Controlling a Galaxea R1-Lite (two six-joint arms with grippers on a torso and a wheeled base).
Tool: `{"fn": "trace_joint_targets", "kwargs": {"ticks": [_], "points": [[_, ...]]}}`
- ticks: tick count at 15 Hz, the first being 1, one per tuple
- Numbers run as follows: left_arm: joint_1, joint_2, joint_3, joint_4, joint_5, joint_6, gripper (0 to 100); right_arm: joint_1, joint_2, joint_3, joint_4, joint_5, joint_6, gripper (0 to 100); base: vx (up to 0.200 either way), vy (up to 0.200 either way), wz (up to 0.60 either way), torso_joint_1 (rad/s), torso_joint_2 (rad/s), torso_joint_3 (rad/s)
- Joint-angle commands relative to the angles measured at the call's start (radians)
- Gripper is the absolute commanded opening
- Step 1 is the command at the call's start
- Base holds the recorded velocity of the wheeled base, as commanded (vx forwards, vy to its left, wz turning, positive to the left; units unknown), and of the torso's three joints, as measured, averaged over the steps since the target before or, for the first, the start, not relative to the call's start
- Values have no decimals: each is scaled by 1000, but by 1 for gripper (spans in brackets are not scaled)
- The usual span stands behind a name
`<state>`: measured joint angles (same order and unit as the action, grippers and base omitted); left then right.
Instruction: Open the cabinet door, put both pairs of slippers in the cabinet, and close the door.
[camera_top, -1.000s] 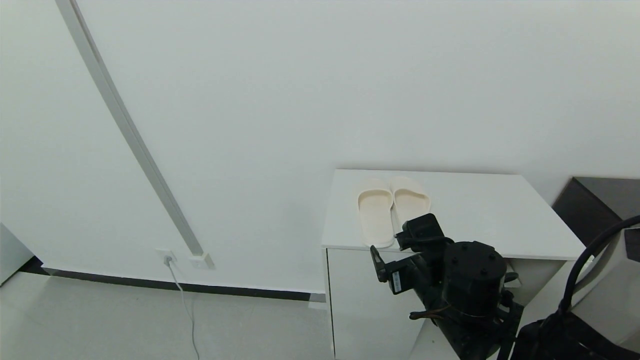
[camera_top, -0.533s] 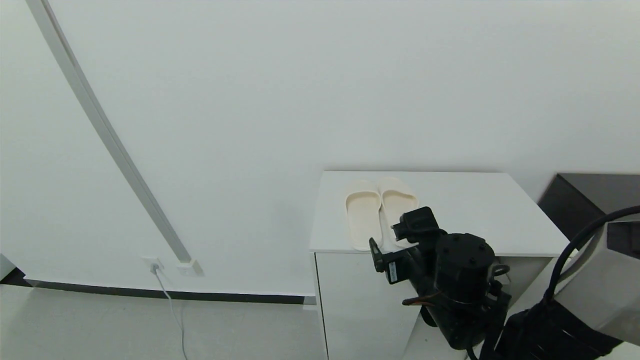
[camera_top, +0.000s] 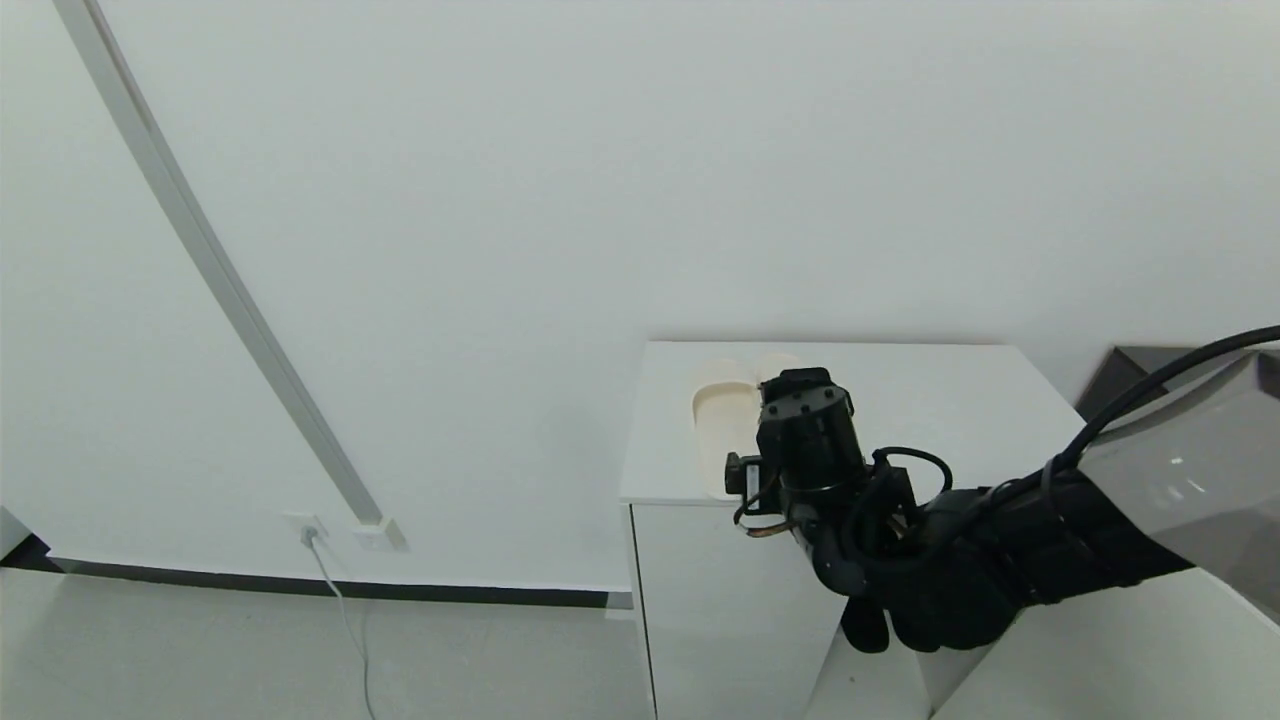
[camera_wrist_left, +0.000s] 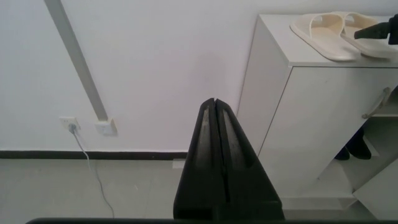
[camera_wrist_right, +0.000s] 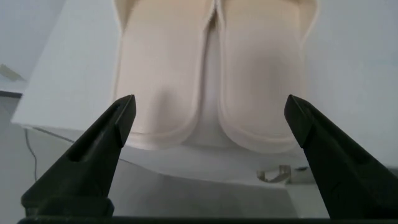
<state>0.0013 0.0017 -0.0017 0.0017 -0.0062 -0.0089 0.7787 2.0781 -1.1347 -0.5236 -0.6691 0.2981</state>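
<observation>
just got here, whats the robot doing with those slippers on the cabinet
The right gripper is open over the cream slippers, which lie side by side on top of the white cabinet. Its fingers straddle the heel ends of the pair and have not closed on them. The left gripper is shut and held back from the cabinet, holding nothing. The cabinet's front looks open, so putting this pair inside seems the likely next step.

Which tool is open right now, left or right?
The right tool, jaws spread wide over the cream slippers on the cabinet top. The left tool is shut, jaws pressed together.
</observation>
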Motion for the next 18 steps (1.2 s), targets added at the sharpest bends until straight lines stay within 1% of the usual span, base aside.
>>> {"fn": "trace_joint_targets", "kwargs": {"ticks": [1, 7, 11, 16, 18], "points": [[0, 0, 0, 0, 0, 0, 0, -1, -9, -76, 62, 0, 47, 100, 0, 0, 0, 0, 0, 0], [0, 0, 0, 0, -1, -2, 0, -4, -9, -74, 66, -7, 55, 100, 0, 0, 0, 0, 0, 0], [0, 0, 0, 0, -1, -2, 0, -4, -7, -73, 60, -9, 55, 100, 200, 0, 0, -5, -1, 6], [0, 0, 0, 0, -1, 1, 0, -16, 13, -73, 57, -10, 50, 100, 0, 0, 0, 0, 0, 0], [0, 0, 0, 0, -1, 1, 0, -19, 42, -74, 2, -10, 30, 100, 0, 0, 0, 0, 0, 0]]}}
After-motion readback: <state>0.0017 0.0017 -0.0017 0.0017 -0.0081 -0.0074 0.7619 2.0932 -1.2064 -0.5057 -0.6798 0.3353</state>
